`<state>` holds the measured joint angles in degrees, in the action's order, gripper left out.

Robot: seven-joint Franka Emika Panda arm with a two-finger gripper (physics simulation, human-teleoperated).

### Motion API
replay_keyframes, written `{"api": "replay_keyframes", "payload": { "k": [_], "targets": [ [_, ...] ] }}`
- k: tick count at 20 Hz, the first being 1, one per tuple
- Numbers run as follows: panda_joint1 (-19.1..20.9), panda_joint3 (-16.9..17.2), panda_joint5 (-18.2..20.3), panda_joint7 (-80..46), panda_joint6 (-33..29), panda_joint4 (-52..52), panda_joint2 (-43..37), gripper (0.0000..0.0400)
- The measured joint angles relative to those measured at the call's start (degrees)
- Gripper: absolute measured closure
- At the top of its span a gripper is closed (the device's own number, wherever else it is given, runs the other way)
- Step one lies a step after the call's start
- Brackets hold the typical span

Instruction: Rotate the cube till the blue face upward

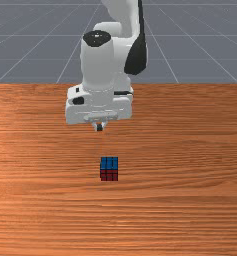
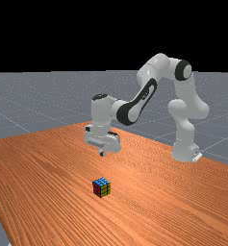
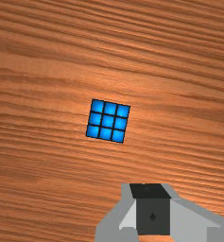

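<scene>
Gripper (image 1: 99,127) raised and seemingly pressed together, we risk tipping the already upward blue face (image 3: 107,121) sideways by descending unopened against the cube (image 1: 109,174), well in from the tabletop's (image 1: 190,215) front-view far edge (image 1: 190,84).

Front view: facing the arm (image 1: 97,65) from across the surface (image 1: 40,150), angled downward. Far view: set farther off, looking obliquely down over the surface, taking in the whole arm. Wrist view: nearest to the cube (image 1: 109,168), looking straight down past the jaws (image 1: 99,128). Shared by front and far views: cube, jaws, surrounding surface.
</scene>
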<state>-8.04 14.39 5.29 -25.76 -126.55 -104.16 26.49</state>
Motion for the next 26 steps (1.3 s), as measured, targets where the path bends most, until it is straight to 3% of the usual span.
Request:
{"api": "replay_keyframes", "payload": {
  "k": [8, 15, 26],
  "targets": [
    [-1.47, 1.72, 1.44, -11.55, 1.07, 1.76, 2.2, 0.04],
    [-0.22, -0.62, 4.72, -12.7, 1.22, 12.22, 12.03, 0.04],
    [-0.57, -2.55, 5.81, -12.8, 0.76, 15.1, 18.71, 0.04]
  ]
}}
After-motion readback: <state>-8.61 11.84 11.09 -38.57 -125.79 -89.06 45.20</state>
